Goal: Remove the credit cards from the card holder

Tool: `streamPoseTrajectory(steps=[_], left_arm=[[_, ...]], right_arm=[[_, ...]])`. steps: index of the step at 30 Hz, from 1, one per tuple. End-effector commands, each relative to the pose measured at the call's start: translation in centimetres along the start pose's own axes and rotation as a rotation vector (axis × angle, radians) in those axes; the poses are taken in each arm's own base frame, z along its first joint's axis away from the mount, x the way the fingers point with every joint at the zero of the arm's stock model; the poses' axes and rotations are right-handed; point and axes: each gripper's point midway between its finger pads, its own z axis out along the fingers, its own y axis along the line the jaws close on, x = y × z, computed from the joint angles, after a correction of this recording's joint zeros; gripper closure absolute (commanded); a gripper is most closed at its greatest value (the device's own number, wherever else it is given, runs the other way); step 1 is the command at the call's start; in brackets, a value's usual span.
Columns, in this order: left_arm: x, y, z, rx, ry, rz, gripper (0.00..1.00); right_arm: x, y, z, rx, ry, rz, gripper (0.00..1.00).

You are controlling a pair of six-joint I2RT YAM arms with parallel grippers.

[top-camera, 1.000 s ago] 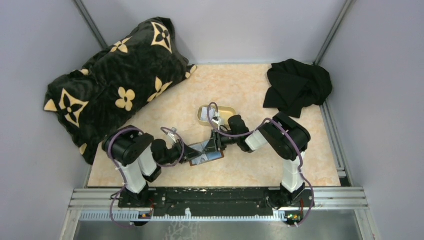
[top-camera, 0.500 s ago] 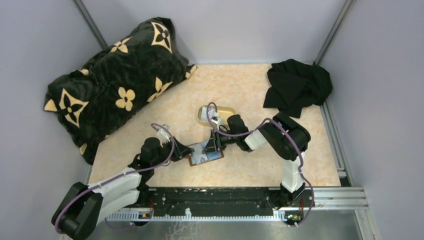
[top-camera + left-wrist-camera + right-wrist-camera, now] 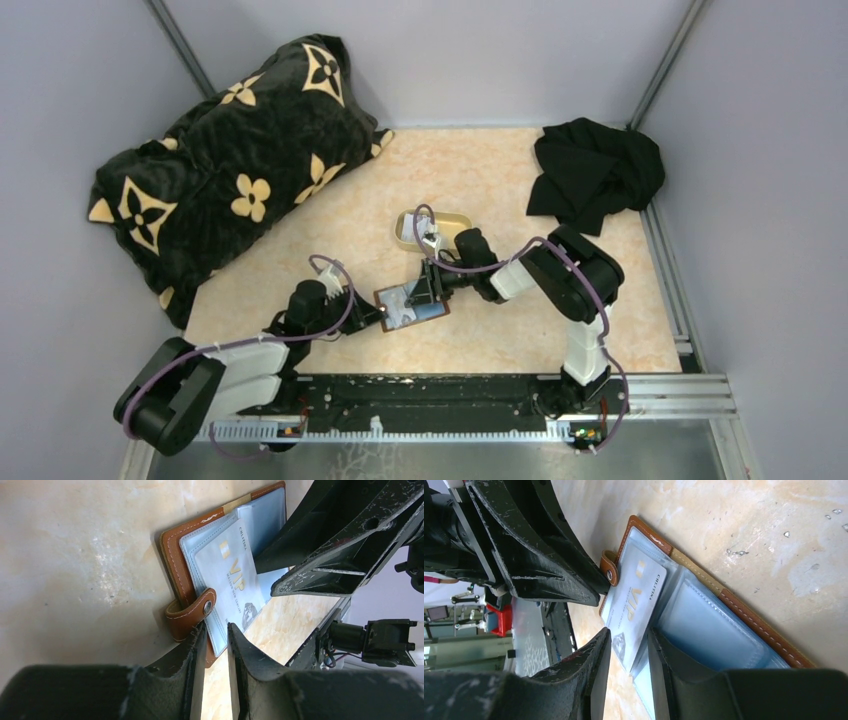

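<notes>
The card holder [image 3: 412,303] lies open on the table between both arms, brown outside [image 3: 175,550], pale blue sleeves inside [image 3: 719,625]. A white credit card marked VIP [image 3: 232,575] sits in its left half and sticks out past the sleeve edge [image 3: 636,600]. My left gripper [image 3: 375,315] is at the holder's left edge by the snap strap [image 3: 192,612]. Its jaws [image 3: 216,629] are closed to a narrow gap with the holder's edge between them. My right gripper [image 3: 430,290] is over the holder. Its jaws [image 3: 629,635] are slightly apart, with the card's corner in the gap.
A tan oval tray [image 3: 410,222] stands just behind the right gripper. A large black pillow with tan flowers [image 3: 230,170] fills the back left. A black cloth [image 3: 595,175] lies at the back right. Grey walls enclose the table.
The left arm has dropped its elbow low towards the near left, with its gripper staying at the holder's left edge. The holder has turned slightly. The right arm has barely moved.
</notes>
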Motion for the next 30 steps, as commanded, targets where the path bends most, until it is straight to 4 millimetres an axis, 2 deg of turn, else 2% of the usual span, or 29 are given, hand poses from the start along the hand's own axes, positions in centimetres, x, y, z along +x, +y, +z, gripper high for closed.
streamPoseTrajectory(steps=[1, 11, 22, 30], left_arm=[[1.3, 2.2, 0.3, -0.088, 0.05, -0.004, 0.7], [2.1, 2.6, 1.3, -0.078, 0.098, -0.026, 0.73], [2.5, 3.2, 1.4, -0.096, 0.109, -0.022, 0.74], [2.3, 3.0, 1.4, -0.093, 0.105, -0.023, 0.74]], right_arm=[[-0.5, 1.0, 0.1, -0.016, -0.004, -0.046, 0.65], [-0.2, 2.8, 0.1, -0.1, -0.009, -0.03, 0.65], [-1.5, 6.0, -0.2, -0.242, -0.047, -0.009, 0.66], [-0.3, 4.6, 0.2, -0.205, -0.019, 0.015, 0.65]])
